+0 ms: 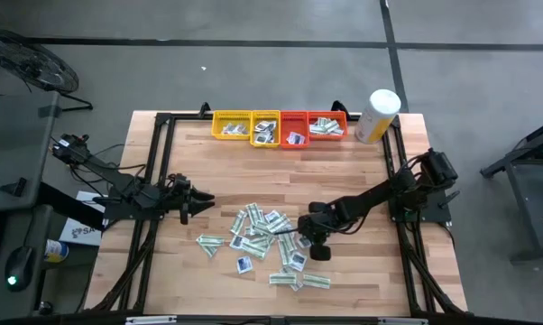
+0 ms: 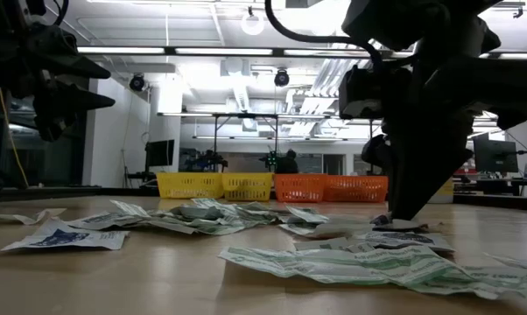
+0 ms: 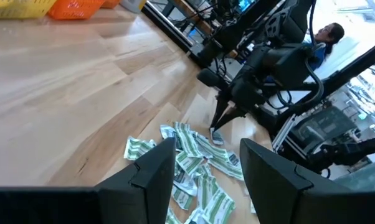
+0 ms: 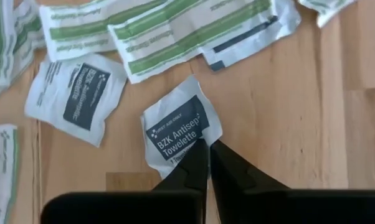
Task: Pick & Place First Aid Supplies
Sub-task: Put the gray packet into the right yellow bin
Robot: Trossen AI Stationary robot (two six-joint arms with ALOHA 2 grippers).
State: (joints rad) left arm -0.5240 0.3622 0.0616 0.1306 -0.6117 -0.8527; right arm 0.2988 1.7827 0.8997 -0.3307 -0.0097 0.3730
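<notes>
While seen from above: the right gripper [image 1: 300, 242] sits low over the first aid supplies [image 1: 262, 236] heaped mid-desk, since that is where picking starts; the left gripper [image 1: 202, 200] waits beside the heap.
Low view: right arm [image 2: 421, 114] planted among packets.
Left wrist view: left jaws part open, holding nothing.
Right wrist view: right jaws pinched shut on the edge of 1 towelette packet [image 4: 175, 130], apparently for lifting.

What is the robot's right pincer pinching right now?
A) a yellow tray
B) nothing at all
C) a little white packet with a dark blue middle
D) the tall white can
C: the right pincer has its tips shut on the edge of a small white towelette packet with a dark blue centre, lying on the wooden table.
</notes>
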